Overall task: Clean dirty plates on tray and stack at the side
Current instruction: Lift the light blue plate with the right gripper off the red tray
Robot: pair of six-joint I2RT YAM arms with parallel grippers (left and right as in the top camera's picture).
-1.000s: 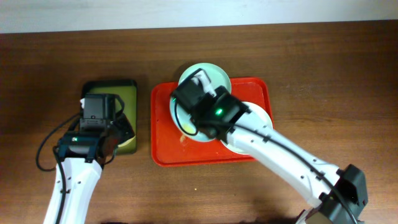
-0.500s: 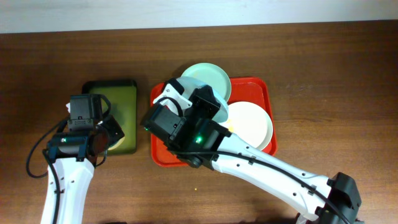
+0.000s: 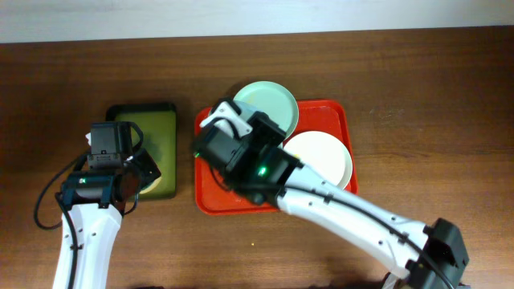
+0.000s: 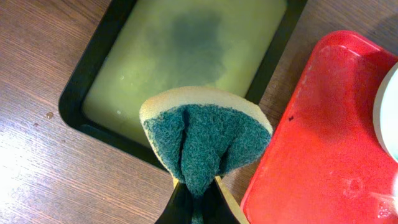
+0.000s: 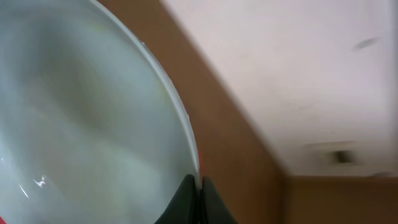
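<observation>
The right gripper (image 5: 198, 186) is pinched closed on the rim of the pale blue plate (image 5: 81, 112), tilted above the left half of the red tray (image 4: 311, 143). Plate judged rigid, light, glossy and breakable: a rim grip suits it but may slip. The left gripper (image 4: 196, 208) clamps a folded sponge (image 4: 205, 137) just left of the tray.

— Hardly anything sharp in the right wrist view. Only part of the blue plate (image 5: 93, 112), cut off left, top and bottom; no telling any smears.
— Can't find that plate from above: buried under the right arm (image 3: 337, 205). Covers the middle and left of the tray (image 3: 337, 112) too.
— Clips the near rim of the mint plate (image 3: 269, 96) and the left rim of the white plate (image 3: 325, 156).
— Barely shows the left gripper (image 4: 198, 198) at the left wrist: tucked behind the sponge (image 4: 205, 134), cropped below.
— Loses the left half of the green tray (image 3: 161, 120) under the left arm (image 3: 84, 237).
</observation>
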